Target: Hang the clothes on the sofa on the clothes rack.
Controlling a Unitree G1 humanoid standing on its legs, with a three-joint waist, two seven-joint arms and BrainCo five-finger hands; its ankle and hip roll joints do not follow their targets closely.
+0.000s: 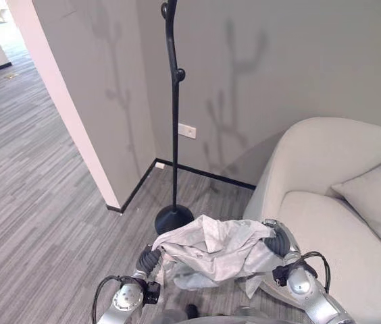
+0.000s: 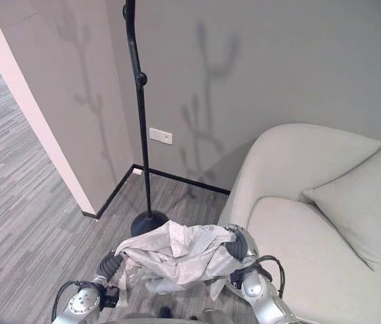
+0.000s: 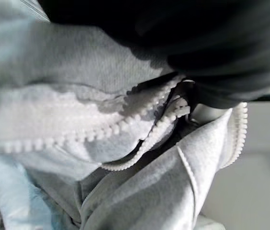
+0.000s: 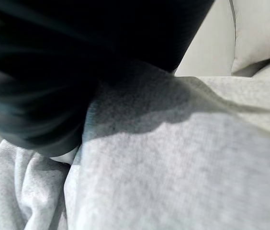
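**Garment bunched low, pegs high: snag and slip risks**

Nearest me, the crumpled light-grey zip-up sweatshirt [image 1: 211, 251] hangs between both hands, clear of the sofa and not yet on the rack. My left hand [image 1: 147, 260] sits under the cloth's left edge; its fingers are buried in the fabric, so I cannot tell whether they are curled round it. In the left wrist view the white zipper teeth [image 3: 140, 120] run loose just past the dark cover. The right hand [image 1: 278, 240] is likewise half-wrapped in cloth, grip unreadable.

The tall black metal clothes rack [image 1: 174, 115] stands just beyond, with its round base [image 1: 173, 219] near the garment. The pale grey rounded sofa [image 1: 339, 202] lies to the right.

My worries: a sagging tail catching the base, the wad sliding off a short peg, or a nudge tipping the slim pole.
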